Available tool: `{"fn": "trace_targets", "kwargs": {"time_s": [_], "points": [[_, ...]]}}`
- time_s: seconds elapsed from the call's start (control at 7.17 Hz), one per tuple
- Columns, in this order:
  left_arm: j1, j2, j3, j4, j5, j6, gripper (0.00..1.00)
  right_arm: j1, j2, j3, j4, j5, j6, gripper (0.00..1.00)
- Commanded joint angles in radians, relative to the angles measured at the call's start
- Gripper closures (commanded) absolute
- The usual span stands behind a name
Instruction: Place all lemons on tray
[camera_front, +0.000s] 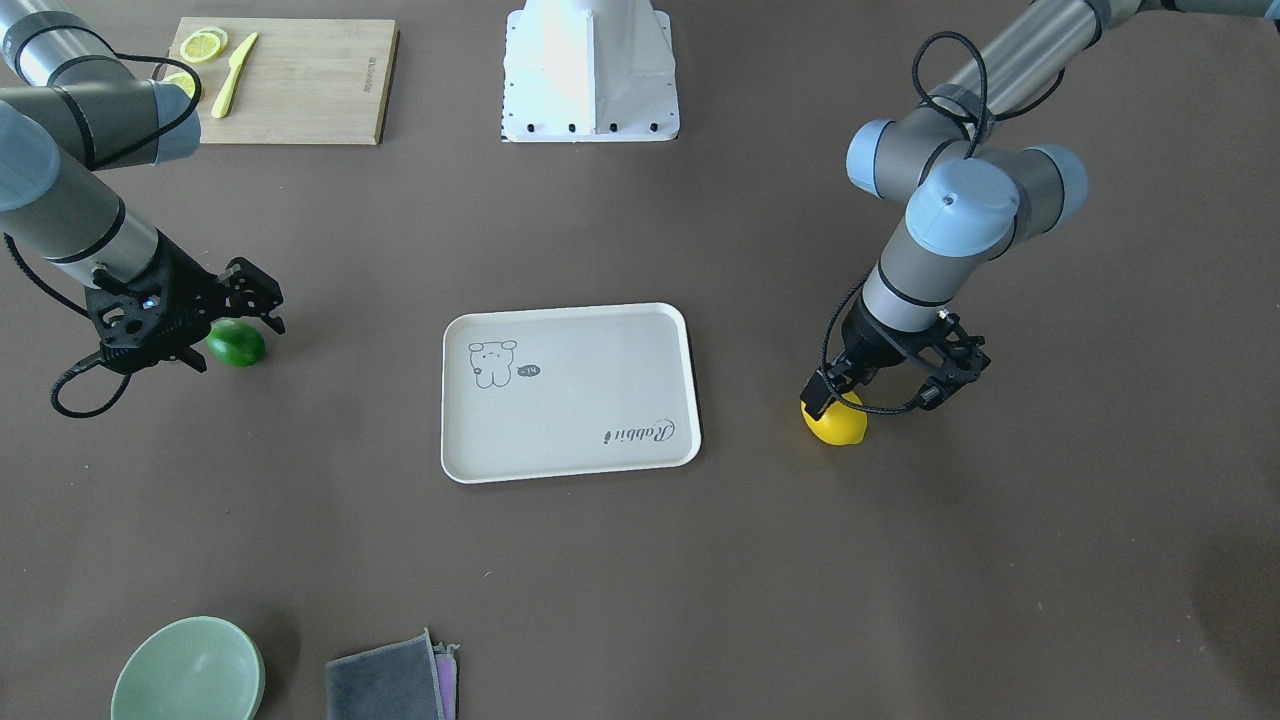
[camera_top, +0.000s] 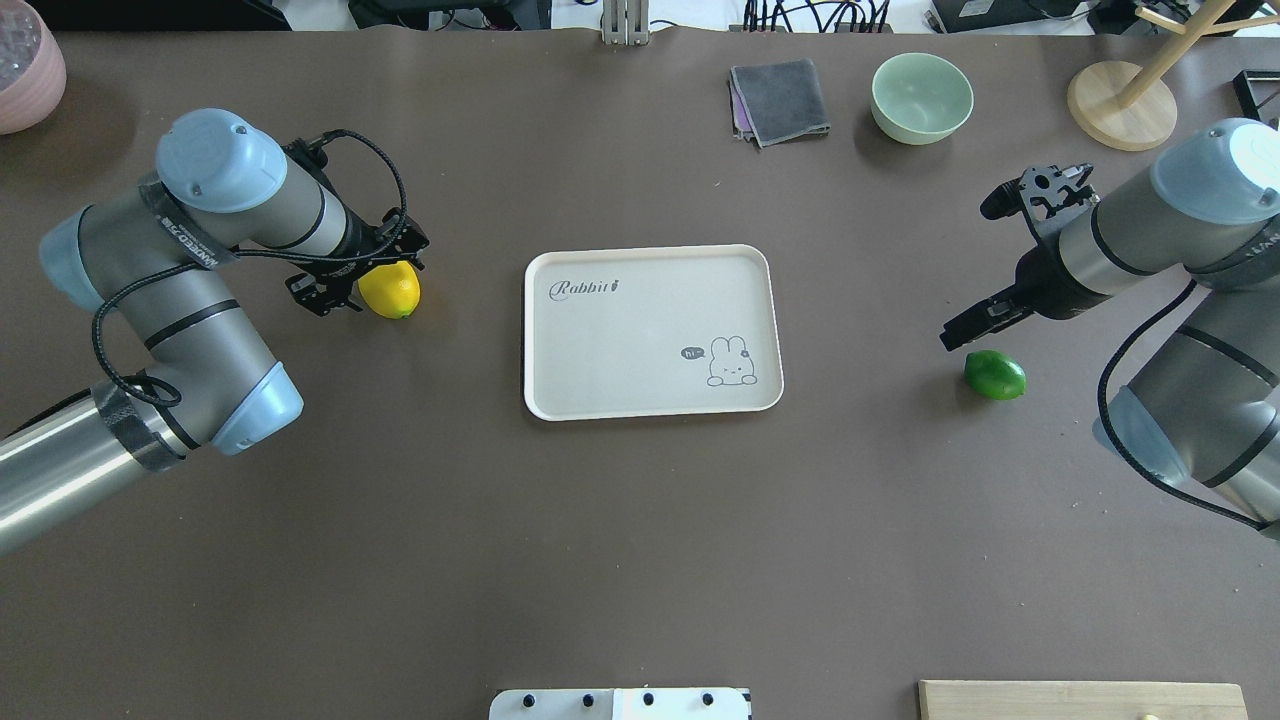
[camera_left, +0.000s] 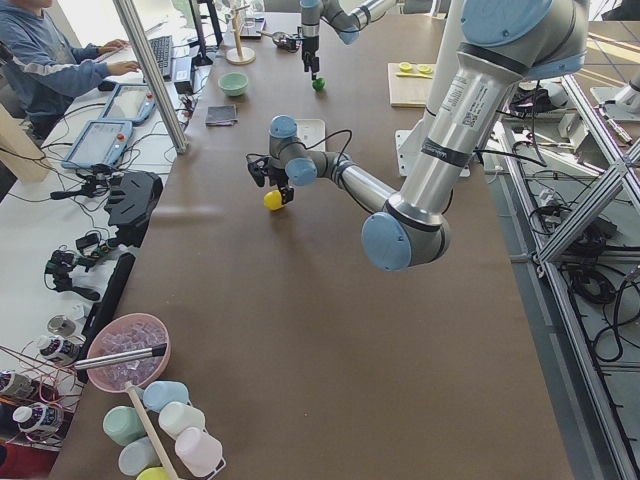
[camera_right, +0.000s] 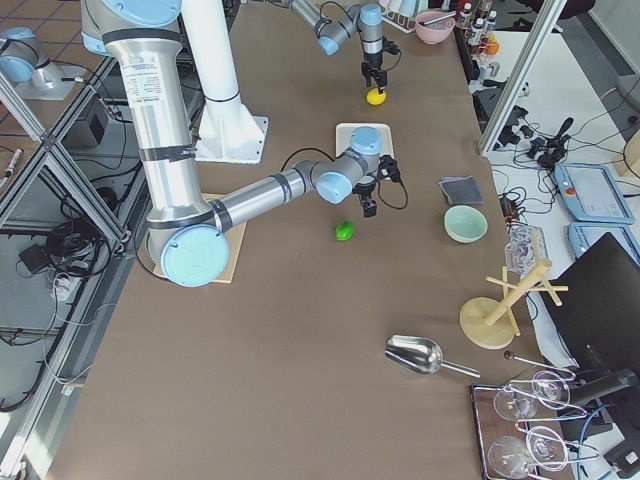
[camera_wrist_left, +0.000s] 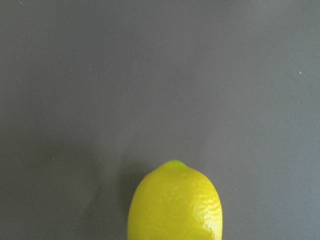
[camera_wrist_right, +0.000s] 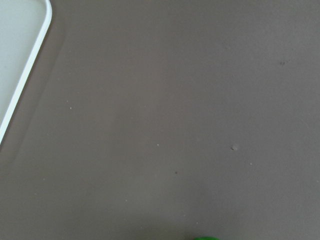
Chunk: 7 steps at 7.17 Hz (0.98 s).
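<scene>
**Operator:** Which one first, and how will it handle?

**Guide:** Start low in your overhead view. The green lemon (camera_top: 995, 375) lies right of centre on the table (camera_top: 640, 560), well apart from the tray (camera_top: 640, 340). I'd judge it light, firm and glossy, so it could roll or squirt out of a pinch. Grip it across the fat middle, not at the tips. Its long axis runs roughly left to right, dipping slightly at the right end. Your right gripper (camera_front: 232, 325) hangs just beside it, fingers spread wide and holding nothing.

**Operator:** And further up?

**Guide:** The tray sits mid-frame with no lemon on it yet. Up and left of it the yellow lemon (camera_top: 390, 290) also rests on the table. It should feel much the same, though its pebbled skin should slip less. In your left wrist view its long axis runs up the frame, nub uppermost. Your left gripper (camera_front: 880, 388) hangs right over it, fingers apparently spread, not clamped on it.
</scene>
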Motion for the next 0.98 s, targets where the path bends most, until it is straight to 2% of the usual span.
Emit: {"fn": "trace_targets", "kwargs": {"time_s": [0.0, 0.28, 0.42, 0.56, 0.7, 0.84], "points": [[0.001, -0.025, 0.051, -0.026, 0.000, 0.002, 0.11, -0.036, -0.019, -0.014, -0.001, -0.047, -0.012, 0.02], [0.001, -0.031, 0.089, -0.060, 0.000, 0.002, 0.12, -0.071, -0.030, -0.019, -0.001, -0.049, -0.015, 0.06], [0.001, -0.040, 0.085, -0.058, 0.000, 0.002, 0.24, -0.076, -0.044, -0.018, -0.001, -0.049, -0.032, 0.13], [-0.001, -0.045, 0.083, -0.057, 0.006, -0.004, 0.47, -0.075, -0.062, -0.018, -0.001, -0.049, -0.070, 0.17], [-0.001, -0.045, 0.082, -0.057, 0.027, -0.007, 0.63, -0.078, -0.064, -0.019, -0.001, -0.050, -0.078, 0.17], [-0.001, -0.045, 0.080, -0.057, 0.028, -0.007, 0.83, -0.079, -0.064, -0.022, -0.001, -0.050, -0.076, 0.23]]}}
